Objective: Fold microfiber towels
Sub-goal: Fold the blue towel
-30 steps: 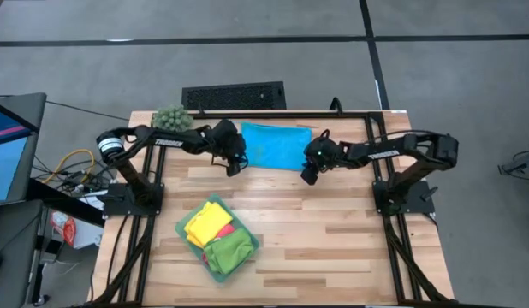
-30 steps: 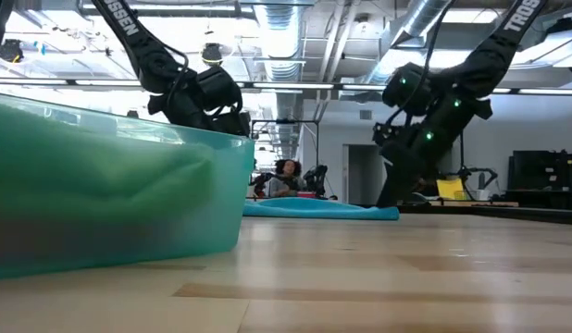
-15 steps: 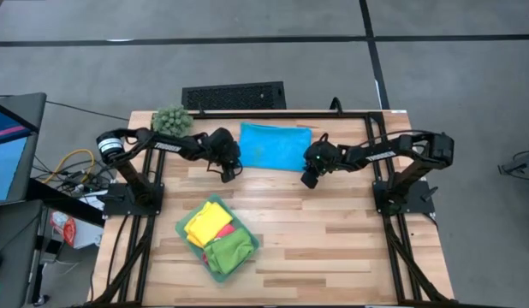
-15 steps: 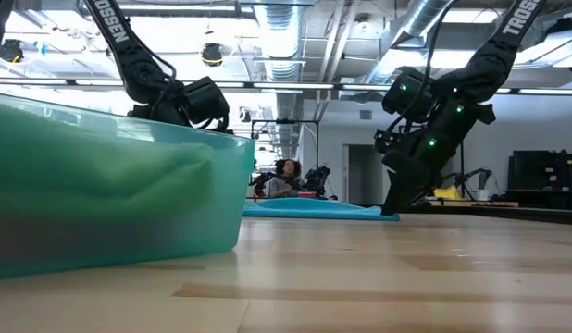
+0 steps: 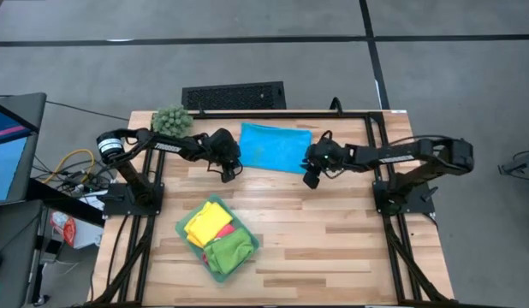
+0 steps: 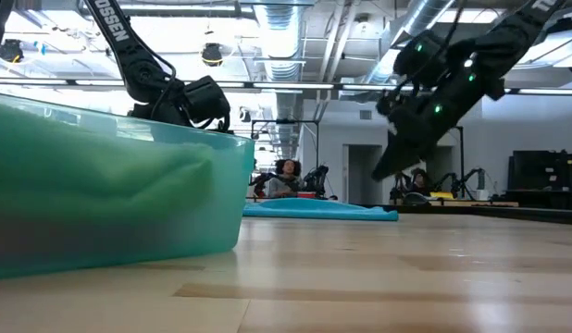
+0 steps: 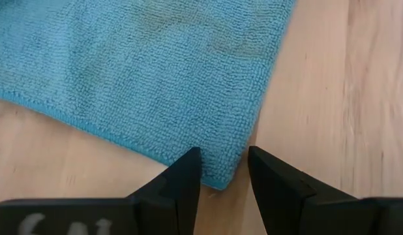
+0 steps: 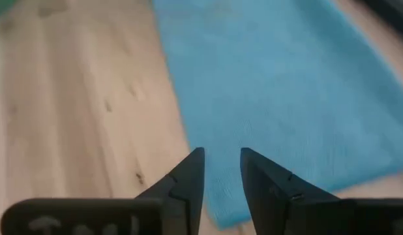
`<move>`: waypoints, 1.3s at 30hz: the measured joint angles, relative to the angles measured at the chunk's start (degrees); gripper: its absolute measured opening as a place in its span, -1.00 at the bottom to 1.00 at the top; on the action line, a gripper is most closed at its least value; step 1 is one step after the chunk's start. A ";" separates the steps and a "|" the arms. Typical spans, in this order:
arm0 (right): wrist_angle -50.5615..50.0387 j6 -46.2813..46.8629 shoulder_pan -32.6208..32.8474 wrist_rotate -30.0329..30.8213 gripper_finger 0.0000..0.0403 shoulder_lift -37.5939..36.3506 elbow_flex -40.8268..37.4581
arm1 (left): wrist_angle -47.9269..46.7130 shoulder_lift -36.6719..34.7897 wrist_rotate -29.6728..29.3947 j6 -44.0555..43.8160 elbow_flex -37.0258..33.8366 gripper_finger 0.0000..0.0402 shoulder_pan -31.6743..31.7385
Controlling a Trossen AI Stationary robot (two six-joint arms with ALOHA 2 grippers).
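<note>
The blue towel (image 5: 275, 147) lies flat at the far middle of the table, its near edge showing in the low view (image 6: 318, 210). My left gripper (image 5: 231, 174) is low at the towel's near left corner (image 7: 222, 179), open, one finger on each side of that corner. My right gripper (image 5: 311, 180) hangs open and empty above the table (image 6: 383, 171), over the towel's near right corner (image 8: 227, 209). The yellow towel (image 5: 207, 224), pink towel (image 5: 227, 231) and green towel (image 5: 229, 254) lie bunched in the teal tray (image 5: 184, 224). My left gripper comes slanting down from the table's left, its two fingers (image 7: 188, 166) astride the blue towel's near left corner (image 7: 222, 179), which lies flat on the wood. Whether the fingertips touch the cloth I cannot tell.
The teal tray (image 6: 110, 185) stands near the front left and fills the low view's left side, hiding my left gripper's fingertips there. A spiky green plant ball (image 5: 172, 120) sits at the far left corner. Bare wood (image 5: 350, 231) stretches right of the tray.
My left gripper has sunk toward the table at the blue towel's near left corner, then kept still. My right gripper, down by the towel's near right corner, has risen clear of the table in the last half second. The towel lies flat as before.
</note>
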 joint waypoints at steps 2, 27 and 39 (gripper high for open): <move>0.06 -3.74 0.69 -0.01 -0.38 -1.72 0.01 | 0.00 0.02 0.00 0.32 0.00 -0.39 -0.09; -0.36 -9.87 2.58 2.39 -0.35 12.31 0.33 | -0.58 0.30 -3.68 3.93 0.06 -0.55 -1.97; -4.86 1.20 7.09 4.61 -0.93 10.00 0.11 | -2.03 0.13 -8.06 -0.41 0.17 -0.98 -6.80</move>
